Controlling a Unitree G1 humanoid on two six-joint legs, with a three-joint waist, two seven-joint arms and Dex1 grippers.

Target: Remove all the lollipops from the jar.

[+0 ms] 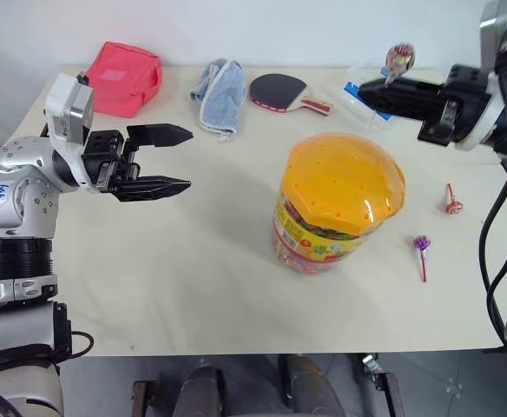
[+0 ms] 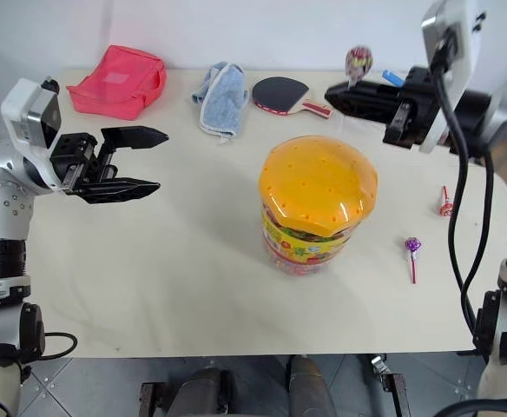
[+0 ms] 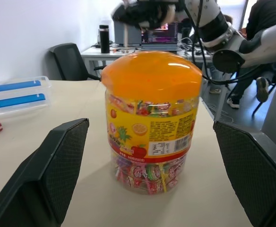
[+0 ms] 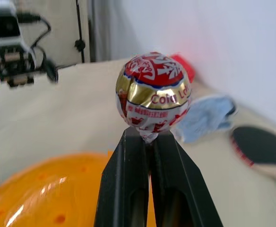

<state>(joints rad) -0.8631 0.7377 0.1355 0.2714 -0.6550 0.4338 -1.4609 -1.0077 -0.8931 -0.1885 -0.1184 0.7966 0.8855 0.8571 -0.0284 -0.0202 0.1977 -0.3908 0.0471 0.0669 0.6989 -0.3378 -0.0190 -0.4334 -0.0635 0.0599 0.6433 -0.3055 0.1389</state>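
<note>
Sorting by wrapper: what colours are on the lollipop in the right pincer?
Red, gold and white, with a thin blue band: the lollipop, clearest in the right wrist view.

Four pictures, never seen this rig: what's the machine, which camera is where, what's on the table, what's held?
It is a humanoid robot with two arms, each ending in a gripper of two black fingers. Two pictures come from a stereo camera on its head, looking down over the table; the other two come from cameras on each wrist, looking along that gripper's fingers.

The right gripper is shut on a red-and-gold wrapped lollipop, held up behind the jar. The left gripper is open and empty, pointing at the jar from the side.

The jar is a clear tub with a domed orange lid. Right of it on the table lie a purple lollipop and a red lollipop. At the far edge are a red pouch, a blue cloth, a table tennis paddle and a clear box with blue clips.
</note>
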